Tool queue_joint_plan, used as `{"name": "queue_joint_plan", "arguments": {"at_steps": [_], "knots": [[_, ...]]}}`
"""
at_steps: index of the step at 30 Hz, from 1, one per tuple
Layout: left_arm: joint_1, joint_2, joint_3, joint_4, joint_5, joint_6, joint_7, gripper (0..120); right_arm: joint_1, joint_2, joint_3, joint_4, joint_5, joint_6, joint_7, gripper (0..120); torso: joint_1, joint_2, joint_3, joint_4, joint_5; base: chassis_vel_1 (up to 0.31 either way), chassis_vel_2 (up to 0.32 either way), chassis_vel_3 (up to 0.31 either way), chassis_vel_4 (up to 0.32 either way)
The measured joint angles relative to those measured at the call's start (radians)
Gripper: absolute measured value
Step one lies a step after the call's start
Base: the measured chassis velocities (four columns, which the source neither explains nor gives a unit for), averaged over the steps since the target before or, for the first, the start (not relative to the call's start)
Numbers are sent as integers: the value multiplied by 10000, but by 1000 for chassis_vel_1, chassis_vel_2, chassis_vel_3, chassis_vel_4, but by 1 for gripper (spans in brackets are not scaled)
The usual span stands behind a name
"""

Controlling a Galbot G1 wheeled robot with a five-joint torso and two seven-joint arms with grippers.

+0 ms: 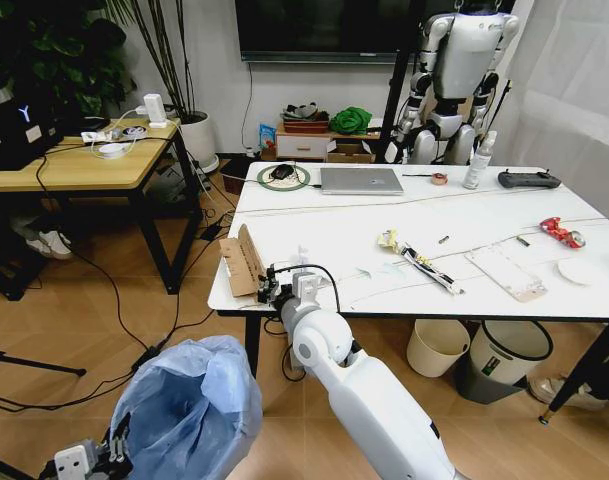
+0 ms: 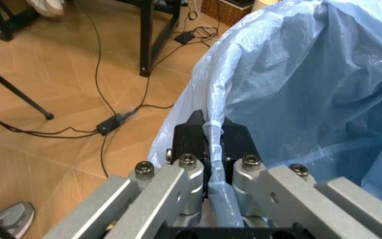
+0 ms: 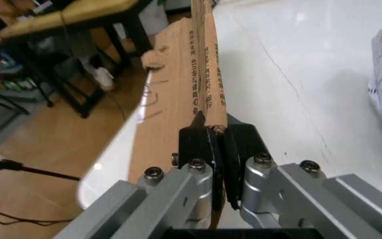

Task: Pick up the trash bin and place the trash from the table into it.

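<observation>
At the table's near-left corner, about eight o'clock in the head view, the right pincer is clamped on a torn brown cardboard strip, which stands on edge with its long axis running from the table edge toward eleven o'clock. One trash bin, lined with a puffy blue bag, hangs low at seven o'clock, held by the left pincer at its near rim. So the bin lies down and to the left of the cardboard, below the table edge; by my judgement the strip has to travel that way, off the corner, and the right arm is the one that carries it. On the table I count one wrapper bundle near the middle, one flat white packet at three o'clock, one crushed red can and one white disc farther right. One laptop and one spray bottle stand at the far side.

From the left wrist view, the left pincer is closed on a fold of the blue bag at the bin's rim, with the bin's mouth opening toward two o'clock.

From the right wrist view, the right pincer pinches the cardboard strip at its near end; the strip runs straight away toward twelve o'clock along the table's edge.
</observation>
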Motion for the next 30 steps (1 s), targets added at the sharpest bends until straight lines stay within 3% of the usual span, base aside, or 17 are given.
{"name": "queue_joint_plan", "arguments": {"at_steps": [8, 9, 10, 15, 19, 30], "knots": [[-14, 133, 196, -173, -1, 163, -7, 0, -737, -1306, 124, 2012, 1458, 787, -837, 0, 0, 0, -2, -2, 3, 0, 0, 0, 0], [-3, 182, 197, -199, -18, 180, -15, 0, -1197, -1795, 15, 2858, 1717, 1191, -1197, 0, -1, 0, -2, -8, 0, 0, 0, 0, 0], [15, 205, 199, -217, -26, 183, -14, 0, -1429, -2027, -31, 3192, 1744, 1403, -1435, 0, -2, -1, -3, 4, 4, 0, 0, 0, 0], [163, 280, 219, -351, -37, 185, -21, 0, -2908, -3455, -175, 4706, 1647, 2293, -2626, 0, -3, 0, -4, -4, -1, 0, 0, 0, 0], [145, 289, 323, -487, -7, 274, -21, 0, -3978, -4250, -401, 5196, 1061, 2851, -3397, 0, -4, 0, -4, -3, 2, 0, 0, 0, 0], [-222, 356, 344, -677, -192, 734, -251, 0, -4758, -4835, -1291, 5105, 127, 3617, -4032, 0, -3, -1, -2, -1, 0, 0, 0, 0, 0]]}}
